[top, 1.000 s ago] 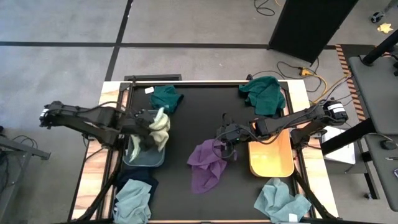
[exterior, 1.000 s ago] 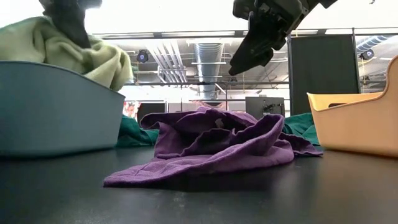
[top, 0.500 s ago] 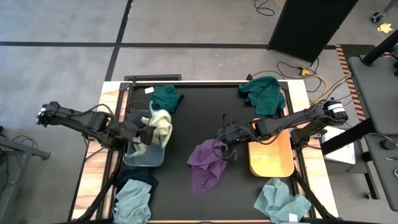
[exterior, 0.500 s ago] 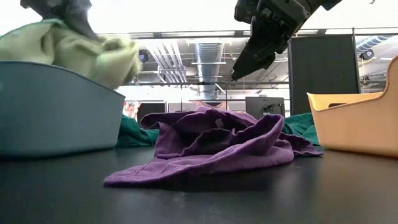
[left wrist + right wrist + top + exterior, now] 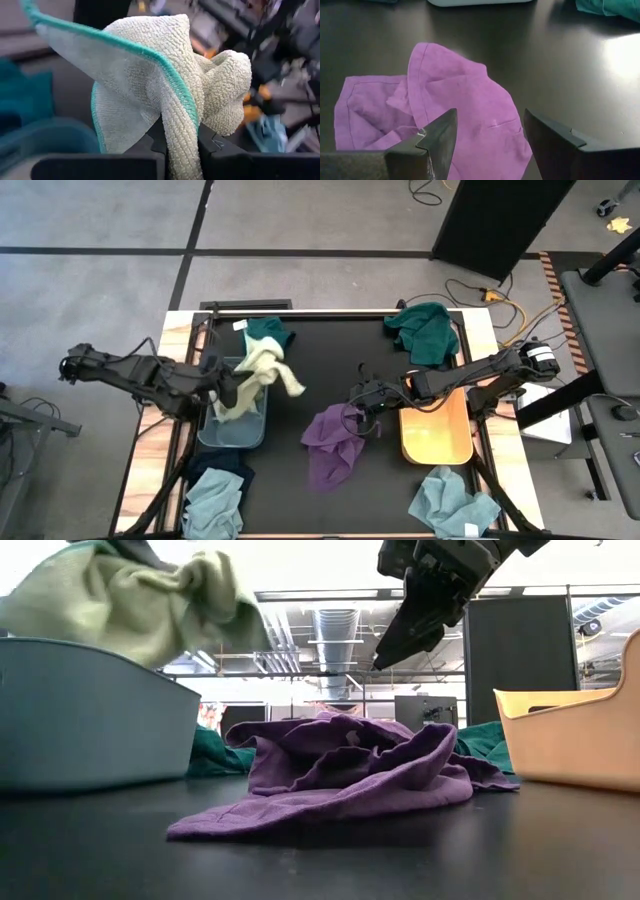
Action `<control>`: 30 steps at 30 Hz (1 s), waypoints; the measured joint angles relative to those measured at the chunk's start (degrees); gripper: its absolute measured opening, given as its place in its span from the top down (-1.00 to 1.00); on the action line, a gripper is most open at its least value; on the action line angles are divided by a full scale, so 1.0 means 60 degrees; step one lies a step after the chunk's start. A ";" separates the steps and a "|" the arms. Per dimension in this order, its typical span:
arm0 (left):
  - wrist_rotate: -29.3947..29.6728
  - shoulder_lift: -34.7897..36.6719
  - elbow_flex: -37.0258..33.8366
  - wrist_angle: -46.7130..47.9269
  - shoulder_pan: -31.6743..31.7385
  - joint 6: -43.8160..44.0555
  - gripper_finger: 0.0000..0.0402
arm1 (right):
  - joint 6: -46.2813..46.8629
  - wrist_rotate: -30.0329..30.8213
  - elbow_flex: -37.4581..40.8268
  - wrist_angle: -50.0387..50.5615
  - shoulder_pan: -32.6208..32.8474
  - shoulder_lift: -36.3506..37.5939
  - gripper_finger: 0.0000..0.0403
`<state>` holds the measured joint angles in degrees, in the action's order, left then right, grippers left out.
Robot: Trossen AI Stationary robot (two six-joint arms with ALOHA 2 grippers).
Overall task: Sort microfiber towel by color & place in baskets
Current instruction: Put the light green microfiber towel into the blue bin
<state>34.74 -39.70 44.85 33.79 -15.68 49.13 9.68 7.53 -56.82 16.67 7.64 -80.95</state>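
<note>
Lab or workshop, exposed ceiling ducts (image 5: 335, 635), floor cables (image 5: 495, 290)

The counter (image 5: 330, 340) is bare black between the grey tub (image 5: 232, 435) and the purple towel (image 5: 333, 442), and across its far middle between the two teal towels (image 5: 268, 335) (image 5: 424, 330). The left gripper (image 5: 230, 388) and its pale towel (image 5: 262, 372) hang over the grey tub, covering much of its opening. The orange tub (image 5: 436, 430) is partly crossed by the right arm (image 5: 470, 375). The right gripper (image 5: 362, 402), spread wide, hovers just above the purple towel, apart from it. Blue-grey towels (image 5: 212, 505) (image 5: 452, 502) fill both near corners.
</note>
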 joint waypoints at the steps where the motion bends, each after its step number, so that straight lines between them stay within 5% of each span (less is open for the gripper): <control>1: -0.0172 -0.0023 -0.0066 0.0222 -0.0077 0.0251 0.91 | 0.0051 0.0000 0.0000 0.0024 -0.0001 0.0000 -0.09; 15: -0.0404 -0.0337 -0.0708 0.4636 -0.2304 0.5523 0.91 | 0.0157 0.0000 0.0007 0.0250 -0.0004 -0.0004 -0.09; 30: -0.1795 -0.1585 -0.2308 0.3105 -0.2364 0.5745 0.91 | 0.0132 0.0004 0.0007 0.0246 -0.0004 -0.0004 -0.09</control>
<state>23.97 -49.21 31.00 52.42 -29.87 83.60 10.47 7.55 -56.77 18.15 7.62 -80.97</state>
